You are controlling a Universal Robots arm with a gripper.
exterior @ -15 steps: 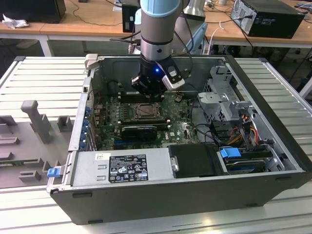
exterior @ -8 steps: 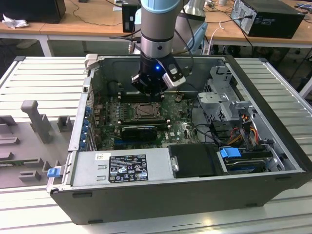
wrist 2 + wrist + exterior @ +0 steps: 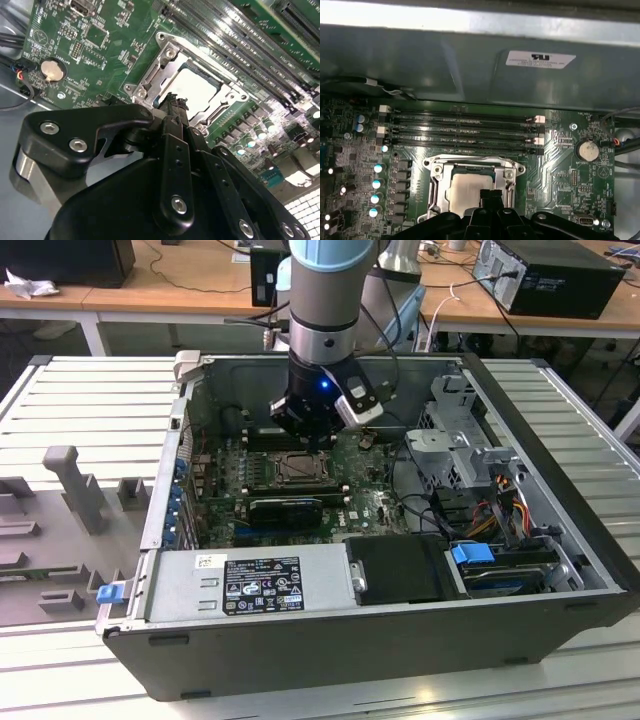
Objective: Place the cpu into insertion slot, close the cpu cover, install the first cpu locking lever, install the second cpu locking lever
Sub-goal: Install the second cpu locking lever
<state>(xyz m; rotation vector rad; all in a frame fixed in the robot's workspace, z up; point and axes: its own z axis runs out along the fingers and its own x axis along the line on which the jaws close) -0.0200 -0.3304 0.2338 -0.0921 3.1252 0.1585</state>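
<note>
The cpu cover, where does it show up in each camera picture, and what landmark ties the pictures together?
Exterior view: cpu cover lies on the motherboard just below the gripper.
Second wrist view: cpu cover frames the pale cpu, beyond the fingertips.
First wrist view: cpu cover sits below the memory slots.
Shared landmark: the memory slots beside the socket.

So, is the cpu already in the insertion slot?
In. The cpu lies flat inside the insertion slot, with the cpu cover framing it.
</note>
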